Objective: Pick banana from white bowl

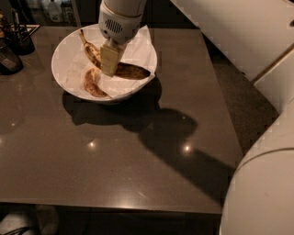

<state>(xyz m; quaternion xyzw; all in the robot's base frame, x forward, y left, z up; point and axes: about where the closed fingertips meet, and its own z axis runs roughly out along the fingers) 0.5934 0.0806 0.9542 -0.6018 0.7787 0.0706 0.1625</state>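
The white bowl [69, 55], lined with white paper, stands at the table's far left. The banana [133, 71], long, yellow and brown-spotted, lies across it, its thin stem pointing to the upper left rim. A shorter curled brown banana [92, 83] lies nearer the bowl's front. My gripper [110, 62] comes down at a slant above the bowl and hangs over the middle of the long banana, hiding that part of it.
Dark containers [13, 46] stand at the table's left edge beside the bowl. Bottles [51, 9] show behind the table's far edge. My white arm and body [257, 183] fill the right side. The brown table's [138, 160] right edge meets grey floor.
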